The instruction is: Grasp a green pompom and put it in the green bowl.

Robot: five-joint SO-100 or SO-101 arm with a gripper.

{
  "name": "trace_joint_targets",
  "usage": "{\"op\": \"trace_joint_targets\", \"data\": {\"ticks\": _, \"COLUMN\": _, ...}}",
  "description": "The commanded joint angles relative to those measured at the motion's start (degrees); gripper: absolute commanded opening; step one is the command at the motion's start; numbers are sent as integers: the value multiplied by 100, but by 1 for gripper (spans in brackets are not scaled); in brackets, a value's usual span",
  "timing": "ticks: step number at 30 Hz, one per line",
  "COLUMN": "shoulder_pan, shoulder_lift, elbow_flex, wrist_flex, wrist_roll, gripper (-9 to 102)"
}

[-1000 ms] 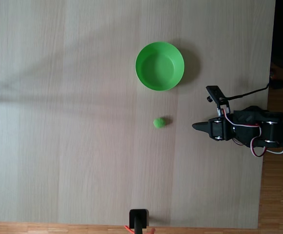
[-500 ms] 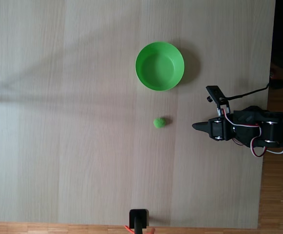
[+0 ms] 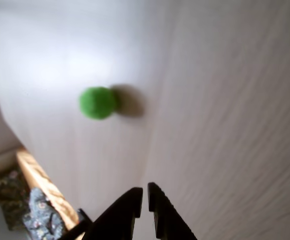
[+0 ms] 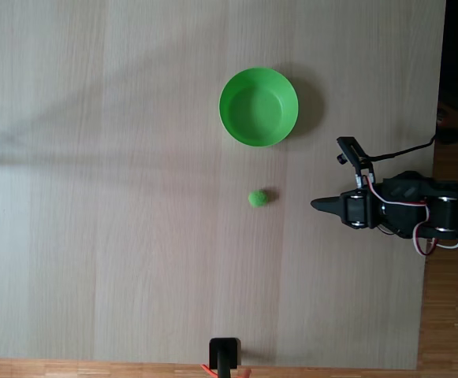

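Big pale wood tabletop (image 4: pixel 134 236) fills the fixed view, grain running top to bottom, a darker strip of wooden floor (image 4: pixel 449 315) along its right and lower edges. Next in size, the green bowl (image 4: pixel 258 106) sits upright in the upper middle of that view, hollow facing the camera, nothing inside it that can be seen, its shadow falling to the right. The arm (image 4: pixel 418 211) reaches in from the right edge, black body with red and white wires looping over it, pointing left. At its tip the end effector (image 4: pixel 317 204) comes to a dark point, and in the wrist view the end effector (image 3: pixel 145 192) rises from the bottom edge with its two black fingers pressed almost together, just a thin slit between them, nothing held. Smallest of all, the green pompom (image 4: pixel 257 198) rests on the bare tabletop below the bowl in the fixed view, apart from it, and to the left of the end effector's tip with open wood between them. In the wrist view the green pompom (image 3: pixel 98 102) lies ahead and left of the fingertips, blurred, a soft shadow at its right.
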Motion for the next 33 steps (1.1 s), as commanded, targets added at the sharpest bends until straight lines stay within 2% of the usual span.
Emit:
{"op": "trace_joint_targets", "data": {"ticks": 1, "shoulder_pan": -9, "shoulder_lift": -431, "elbow_flex": -580, "wrist_flex": -62, "wrist_roll": 0, "gripper": 0}}
{"op": "trace_joint_targets", "data": {"ticks": 10, "shoulder_pan": -9, "shoulder_lift": -3797, "elbow_flex": -2953, "wrist_flex": -105, "wrist_roll": 18, "gripper": 0}}
{"op": "trace_joint_targets", "data": {"ticks": 18, "shoulder_pan": -9, "shoulder_lift": -5836, "elbow_flex": -4904, "wrist_flex": -62, "wrist_roll": 26, "gripper": 0}}
{"op": "trace_joint_targets", "data": {"ticks": 28, "shoulder_pan": -9, "shoulder_lift": -7479, "elbow_flex": -5977, "wrist_flex": -88, "wrist_roll": 18, "gripper": 0}}
{"op": "trace_joint_targets", "data": {"ticks": 33, "shoulder_pan": -9, "shoulder_lift": -8068, "elbow_flex": -6267, "wrist_flex": -18, "wrist_roll": 18, "gripper": 8}}
